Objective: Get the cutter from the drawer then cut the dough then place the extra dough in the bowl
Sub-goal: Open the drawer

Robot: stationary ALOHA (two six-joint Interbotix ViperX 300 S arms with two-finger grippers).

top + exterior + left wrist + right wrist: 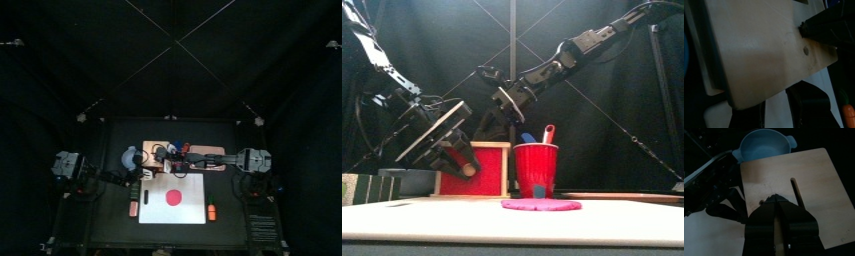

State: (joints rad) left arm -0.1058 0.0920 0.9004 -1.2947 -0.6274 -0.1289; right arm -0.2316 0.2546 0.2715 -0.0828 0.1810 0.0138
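Where black curtains [171, 60] enclose the table [107, 230], red dough [171, 196] lies on the white board [154, 212]; right gripper [776, 198] closed over the wooden box [797, 173], left gripper [462, 160] impossible to tell

No text, label, brand, number or sign can be read on anything in these views.

We view the table [114, 228] from high above and level from its front; both wrist cameras closely share the box [811, 178].
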